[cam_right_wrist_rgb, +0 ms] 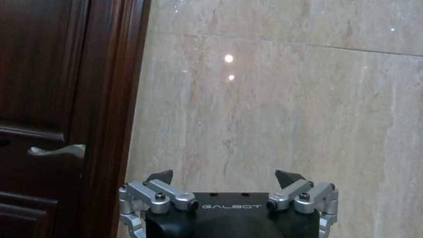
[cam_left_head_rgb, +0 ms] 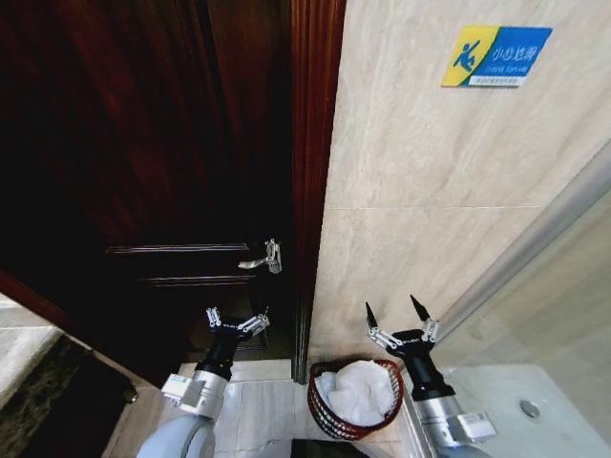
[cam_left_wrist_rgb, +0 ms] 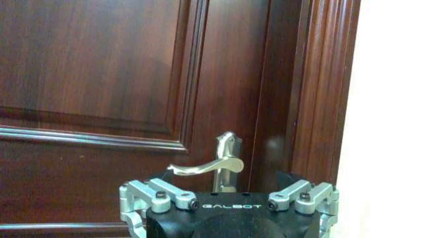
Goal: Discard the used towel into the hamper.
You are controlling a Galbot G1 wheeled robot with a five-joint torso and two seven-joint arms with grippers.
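The hamper [cam_left_head_rgb: 327, 417], a small round reddish-brown wire basket, stands on the floor at the foot of the tiled wall. The white towel [cam_left_head_rgb: 361, 389] lies crumpled inside it. My right gripper [cam_left_head_rgb: 391, 305] [cam_right_wrist_rgb: 225, 176] is raised just above and to the right of the hamper, open and empty, its fingertips pointing at the wall. My left gripper [cam_left_head_rgb: 237, 315] [cam_left_wrist_rgb: 228, 179] is held up to the left of the hamper, facing the dark door, open with nothing between its fingers.
A dark wooden door [cam_left_head_rgb: 143, 143] with a silver lever handle [cam_left_head_rgb: 263, 259] [cam_left_wrist_rgb: 211, 166] fills the left. Its frame [cam_left_head_rgb: 310, 191] meets a beige marble wall [cam_left_head_rgb: 430, 210] bearing a blue and yellow sign [cam_left_head_rgb: 496, 55]. A glass panel [cam_left_head_rgb: 558, 315] slants at right.
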